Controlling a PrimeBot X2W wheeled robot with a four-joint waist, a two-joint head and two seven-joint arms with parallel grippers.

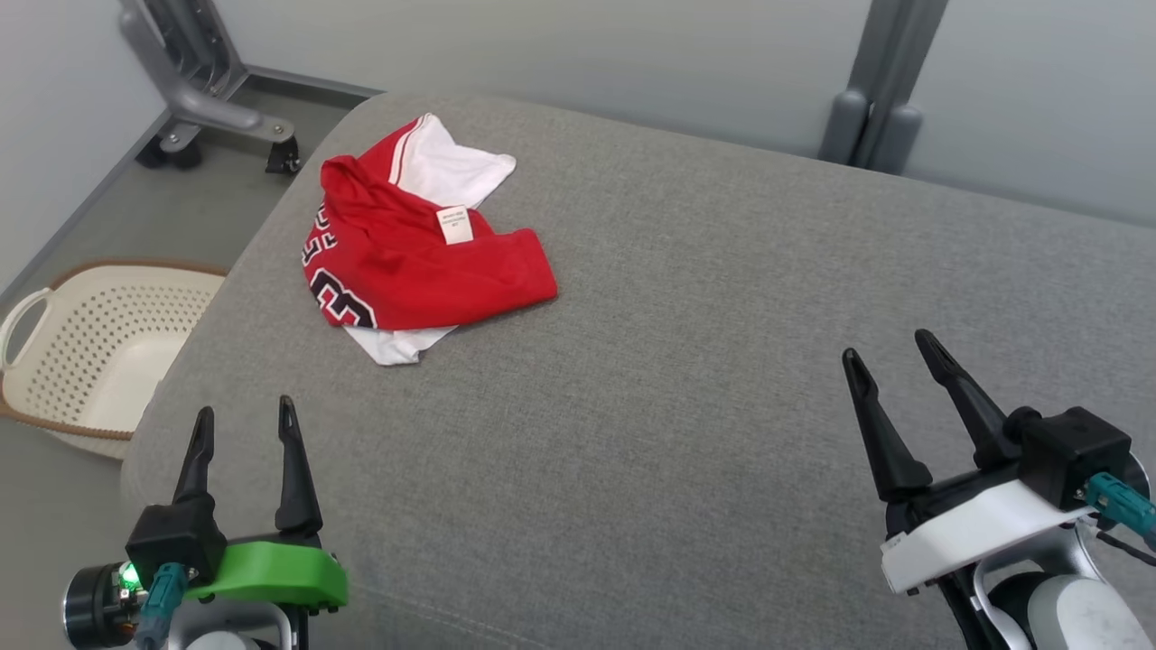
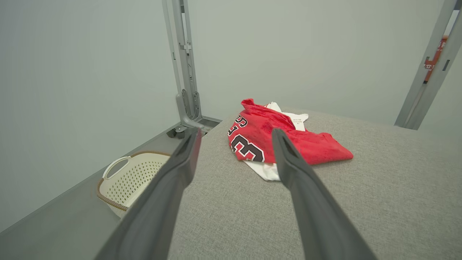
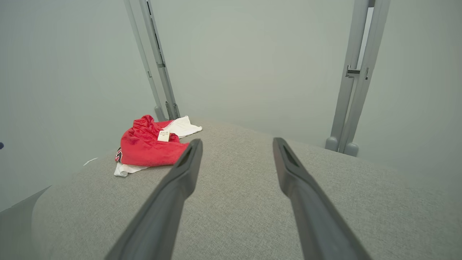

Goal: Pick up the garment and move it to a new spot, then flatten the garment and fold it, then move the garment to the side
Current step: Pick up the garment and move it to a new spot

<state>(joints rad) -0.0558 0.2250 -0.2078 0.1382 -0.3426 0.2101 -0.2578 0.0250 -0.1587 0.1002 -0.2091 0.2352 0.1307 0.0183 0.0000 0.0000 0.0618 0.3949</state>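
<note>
L end effector (image 1: 245,406) & R end effector (image 1: 886,344) (2) wide open, empty; 1 garment (image 1: 406,262) crumpled; 1 basket (image 1: 108,334)

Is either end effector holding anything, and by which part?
Nothing is held. The left end effector and right end effector are open and empty, apart from the garment lying on the grey cushion.

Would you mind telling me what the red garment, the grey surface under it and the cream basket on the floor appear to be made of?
Red garment: thin matte knit, probably synthetic jersey; it slumps in soft folds, with printed numerals and a sewn label.
Grey surface: woven upholstery; visible coarse weave, rounded padded edge.
Basket: likely moulded plastic; stiff perforated walls.
</note>
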